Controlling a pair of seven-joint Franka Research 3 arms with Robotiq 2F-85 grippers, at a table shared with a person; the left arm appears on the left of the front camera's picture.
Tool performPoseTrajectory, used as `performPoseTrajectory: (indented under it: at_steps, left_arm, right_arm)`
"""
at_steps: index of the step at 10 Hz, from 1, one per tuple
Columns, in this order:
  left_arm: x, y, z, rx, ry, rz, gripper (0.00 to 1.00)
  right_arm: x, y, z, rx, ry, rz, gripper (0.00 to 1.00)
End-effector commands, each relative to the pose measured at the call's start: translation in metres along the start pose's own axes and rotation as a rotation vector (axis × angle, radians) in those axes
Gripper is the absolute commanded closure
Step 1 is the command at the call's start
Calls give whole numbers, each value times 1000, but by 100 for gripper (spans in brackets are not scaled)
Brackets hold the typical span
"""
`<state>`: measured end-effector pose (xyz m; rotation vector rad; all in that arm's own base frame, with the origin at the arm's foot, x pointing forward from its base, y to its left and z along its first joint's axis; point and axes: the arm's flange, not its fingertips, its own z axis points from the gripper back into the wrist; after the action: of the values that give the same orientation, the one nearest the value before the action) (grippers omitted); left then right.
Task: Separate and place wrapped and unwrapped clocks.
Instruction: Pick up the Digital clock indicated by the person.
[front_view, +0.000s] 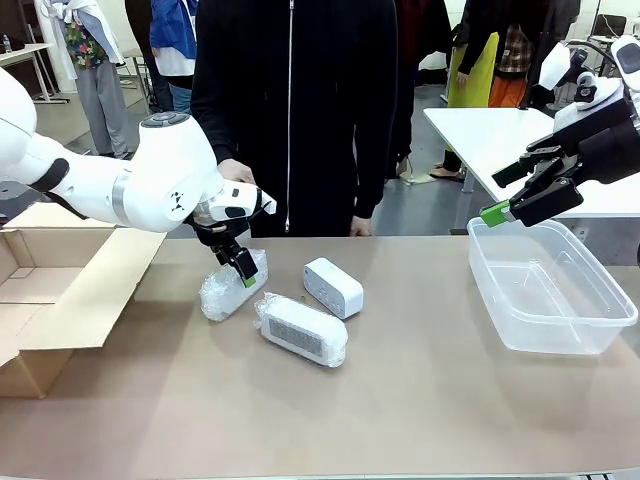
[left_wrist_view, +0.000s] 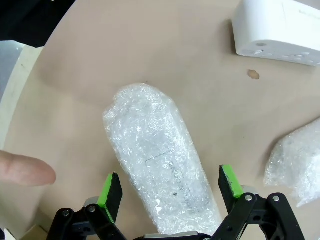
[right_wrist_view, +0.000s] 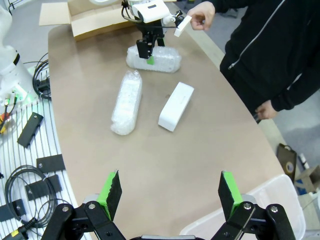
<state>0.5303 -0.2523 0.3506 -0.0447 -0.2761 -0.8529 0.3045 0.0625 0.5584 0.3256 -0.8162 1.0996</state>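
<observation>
Front view: left gripper (front_view: 238, 268), jaws wide, wrist pitched down over the bubble-wrapped white oblong clock (front_view: 228, 290) on the brown desk (front_view: 420, 400), nearest the open cardboard box (front_view: 60, 290), probably its drop spot; second wrapped clock with grey face (front_view: 302, 329) and bare glossy white clock (front_view: 333, 287) lie just beside. Left wrist view: green pads (left_wrist_view: 112, 192) straddle that clock's end, not touching. Right wrist view: right gripper (right_wrist_view: 170, 192), wide and empty, hangs above the desk by the clear plastic tub (right_wrist_view: 295, 200), likely waiting.
</observation>
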Motion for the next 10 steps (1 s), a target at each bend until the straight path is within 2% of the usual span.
performPoseTrajectory:
  at_steps: [1, 2, 3, 4, 5, 6, 7, 8, 9, 10]
  left_arm:
    - [6, 0, -3, 36, 16, 13, 0]
    - [6, -2, -4, 28, 28, 18, 0]
    - [7, -3, -4, 31, 50, 23, 20]
    - [8, -3, -4, 33, 56, 27, 20]
    - [8, -3, -4, 36, 61, 30, 40]
    - [8, -3, -4, 37, 61, 36, 25]
    - [8, -4, -4, 36, 65, 44, 60]
    - [9, -4, -4, 37, 77, 48, 45]
    - [9, -4, -3, 36, 79, 50, 80]
    - [9, -3, -2, 34, 63, 50, 65]
  right_arm:
    - [0, 0, -1, 10, -9, -3, 0]
    - [0, 0, -1, 10, -9, -3, 0]
    - [0, 0, -1, 10, -9, -3, 0]
    - [0, 0, -1, 10, -9, -3, 0]
    - [0, 0, -1, 10, -9, -3, 0]
    - [0, 0, -1, 10, -9, -3, 0]
    - [0, 0, -1, 10, -9, -3, 0]
    - [0, 0, -1, 10, -9, -3, 0]
    - [0, 0, -1, 10, -9, -3, 0]
    - [0, 0, -1, 10, -9, -3, 0]
